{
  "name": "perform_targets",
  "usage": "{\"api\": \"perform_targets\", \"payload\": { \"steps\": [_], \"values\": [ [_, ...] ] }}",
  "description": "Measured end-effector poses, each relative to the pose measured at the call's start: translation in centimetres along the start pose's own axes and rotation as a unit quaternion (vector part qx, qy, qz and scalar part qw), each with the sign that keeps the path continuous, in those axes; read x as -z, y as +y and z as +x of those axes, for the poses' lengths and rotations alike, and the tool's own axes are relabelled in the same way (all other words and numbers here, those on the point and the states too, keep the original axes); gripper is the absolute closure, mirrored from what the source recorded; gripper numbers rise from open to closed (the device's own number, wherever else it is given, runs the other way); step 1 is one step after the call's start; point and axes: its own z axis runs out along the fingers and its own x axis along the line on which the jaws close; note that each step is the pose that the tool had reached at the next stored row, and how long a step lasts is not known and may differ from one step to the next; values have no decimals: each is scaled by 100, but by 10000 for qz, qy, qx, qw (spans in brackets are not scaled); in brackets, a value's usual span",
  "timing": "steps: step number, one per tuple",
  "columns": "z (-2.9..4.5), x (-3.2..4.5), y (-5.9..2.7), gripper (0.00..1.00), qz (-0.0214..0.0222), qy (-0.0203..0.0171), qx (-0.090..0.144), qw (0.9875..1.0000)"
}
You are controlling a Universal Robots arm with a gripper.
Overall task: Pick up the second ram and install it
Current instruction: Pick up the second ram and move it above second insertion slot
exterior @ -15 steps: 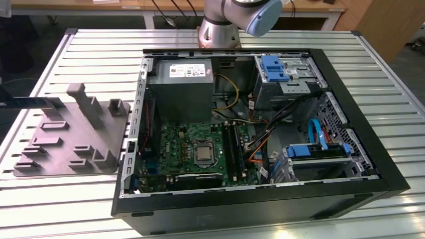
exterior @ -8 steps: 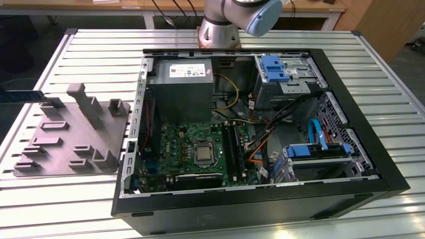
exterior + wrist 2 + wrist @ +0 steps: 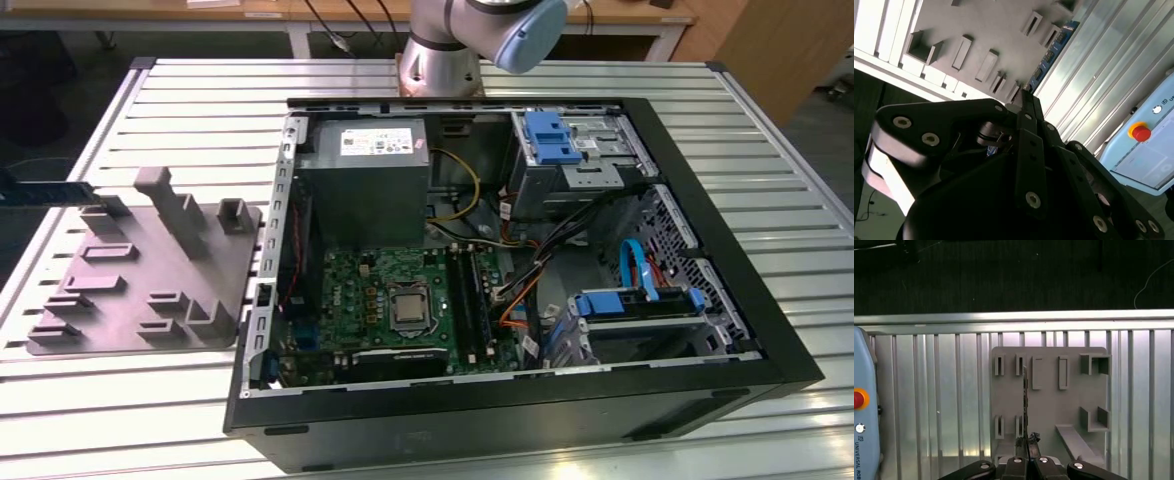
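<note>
Second ram (image 3: 47,191) hangs at the exterior view's far left, a thin dark bar over the edge of the grey fixture plate (image 3: 134,290). I cannot tell whether it touches the plate there.

A ribbed metal table (image 3: 134,420) carries everything. The plate lies on the exterior view's left. To its right an open computer case (image 3: 534,410) lies on its side, with a green motherboard (image 3: 360,290), a grey power supply (image 3: 363,190) and blue drive brackets (image 3: 550,137) inside. My arm (image 3: 467,40) rises from the table's far edge, and a wooden bench (image 3: 160,12) stands beyond. In the first wrist view a dark floor (image 3: 1004,280) lies past the table rim, and a pale blue pendant (image 3: 864,415) with a red button sits on the slats.

My claw (image 3: 1026,440) is pinched nearly closed on one end of the second ram. In the first wrist view the stick (image 3: 1025,400) runs edge-on from my fingertips (image 3: 1019,444) across the plate, just beside a pair of its slots. In the second wrist view its chip-covered face (image 3: 1056,47) reaches out from my claw (image 3: 1026,100).
</note>
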Motion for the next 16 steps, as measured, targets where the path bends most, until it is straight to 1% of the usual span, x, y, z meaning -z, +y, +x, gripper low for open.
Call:
{"api": "perform_targets", "payload": {
  "steps": [10, 13, 16],
  "values": [
    [-5, -13, -272, 89, -2, 0, 0, 10000],
    [-6, 2, -283, 89, -3, -1, 0, 10000],
    [-5, 62, -286, 89, -3, -17, 1, 10000]
  ]
}}
